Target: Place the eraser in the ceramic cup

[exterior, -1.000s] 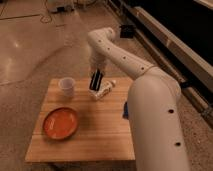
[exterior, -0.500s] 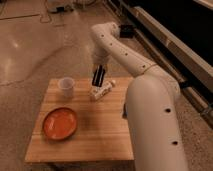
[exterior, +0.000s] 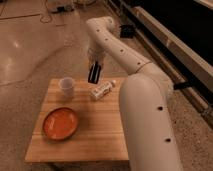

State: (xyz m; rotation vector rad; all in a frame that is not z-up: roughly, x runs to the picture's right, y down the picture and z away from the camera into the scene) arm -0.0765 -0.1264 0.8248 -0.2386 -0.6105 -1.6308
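So the dark two-finger gripper (exterior: 93,75) hangs straight down off the big white arm (exterior: 125,55), above the far part of the square light wooden table (exterior: 100,130). Honestly I can't tell how far open it is or whether it has hold of anything; it just reads as one dark shape. The small plain white round ceramic cup (exterior: 66,86) stands upright on the table just left of the gripper and a bit lower in the view, not touching it. Just below and to the right of the gripper lies a small white capped bottle (exterior: 102,90) on its side at a slant. The wide shallow orange bowl (exterior: 60,123) sits well below-left of the gripper, nearer the camera than the cup.
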